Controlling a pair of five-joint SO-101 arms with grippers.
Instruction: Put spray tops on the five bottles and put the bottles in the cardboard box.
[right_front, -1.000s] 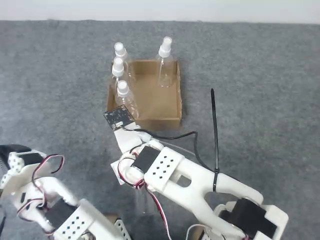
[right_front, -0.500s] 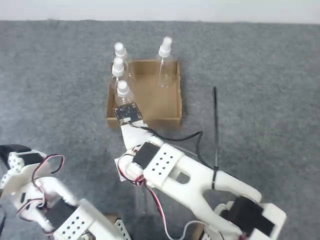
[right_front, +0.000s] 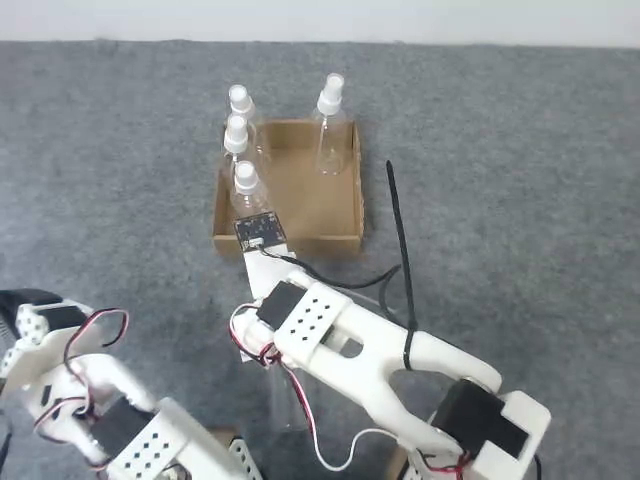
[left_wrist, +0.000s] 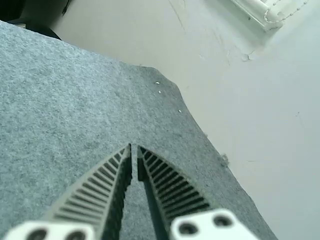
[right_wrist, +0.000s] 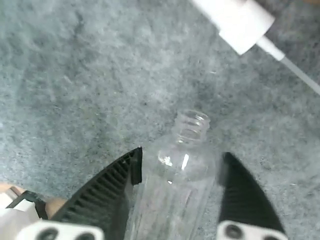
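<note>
An uncapped clear bottle (right_wrist: 182, 150) lies on its side on the grey carpet between the fingers of my right gripper (right_wrist: 181, 152), which is open, one finger close on each side. A loose white spray top (right_wrist: 235, 20) with its thin tube lies on the carpet just beyond the bottle. From above, the same bottle (right_front: 287, 400) shows under my right arm (right_front: 320, 330). The cardboard box (right_front: 345, 215) holds three capped bottles (right_front: 245, 185) along one side and a fourth (right_front: 330, 125) at the far corner. My left gripper (left_wrist: 134, 147) is shut and holds nothing, well above bare carpet.
My left arm (right_front: 100, 400) sits at the near left corner. A black cable and an upright zip tie (right_front: 400, 250) run along my right arm. The carpet ends at a pale wall (left_wrist: 240, 75) at the far edge.
My right arm has swung a little to the left, its wrist now closer to the box's near edge. The open bottle and the left arm have stayed where they were.
</note>
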